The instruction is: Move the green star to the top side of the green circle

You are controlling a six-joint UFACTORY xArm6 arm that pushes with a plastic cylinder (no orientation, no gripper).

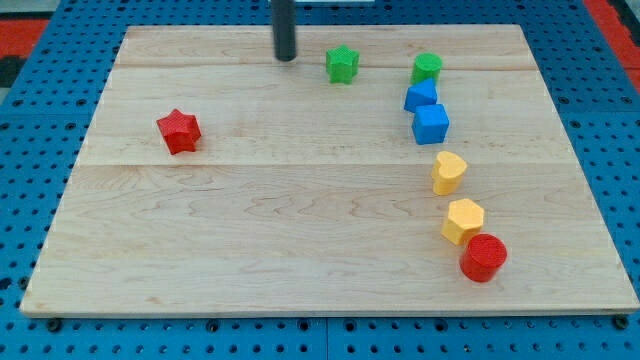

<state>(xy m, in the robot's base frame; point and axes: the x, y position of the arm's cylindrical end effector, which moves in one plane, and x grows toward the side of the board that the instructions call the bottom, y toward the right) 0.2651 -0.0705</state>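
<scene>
One small green star-shaped block (342, 64), light, rigid and likely slippery on the wooden surface (300, 230), wants a push on its left face toward the round green block (427, 67); my tip (286, 57), a gripless tool holding nothing, stands just left of it.

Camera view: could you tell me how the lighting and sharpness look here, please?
Camera view: even, soft light, only faint shadows under the blocks; no strong glare on the wooden board; green star and green circle sharp; my tip slightly soft-edged, left of the star.

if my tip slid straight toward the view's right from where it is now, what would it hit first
Most likely the green star. My tip sits just to its left, near the view's top edge of the board, at about the same height. The green circle lies further right, behind the star.
</scene>
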